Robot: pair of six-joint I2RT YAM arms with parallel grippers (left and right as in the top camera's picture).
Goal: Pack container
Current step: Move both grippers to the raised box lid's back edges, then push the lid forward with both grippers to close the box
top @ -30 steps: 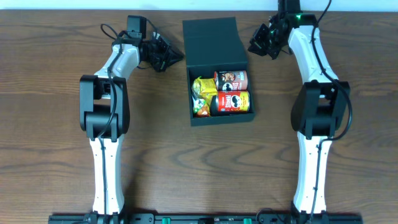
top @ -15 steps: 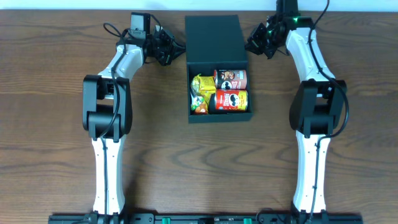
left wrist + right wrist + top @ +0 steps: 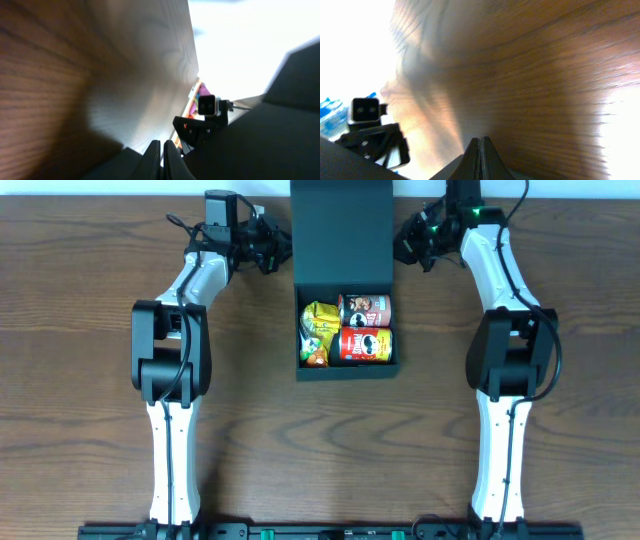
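The dark teal-green container (image 3: 345, 372) stands at the table's middle, its flap lid (image 3: 340, 230) raised at the far side. Inside lie two red chip cans (image 3: 364, 309) (image 3: 366, 345) and a yellow-green snack bag (image 3: 318, 330). My left gripper (image 3: 281, 250) is shut and sits against the lid's left edge. My right gripper (image 3: 401, 244) is shut and sits against the lid's right edge. In the left wrist view the shut fingers (image 3: 161, 151) point along the table beside the dark lid (image 3: 285, 125). In the right wrist view the shut fingers (image 3: 480, 147) hold nothing.
Brown wood table (image 3: 90, 400) all round the box. Both arms reach to the far edge of the table. Each wrist view shows the other arm's camera beyond the lid, in the left wrist view (image 3: 206, 105) and in the right wrist view (image 3: 365, 112).
The lid has swung up from lying back toward upright. Both grippers moved toward the far edge and closer to the lid's sides. The box shifted slightly left.
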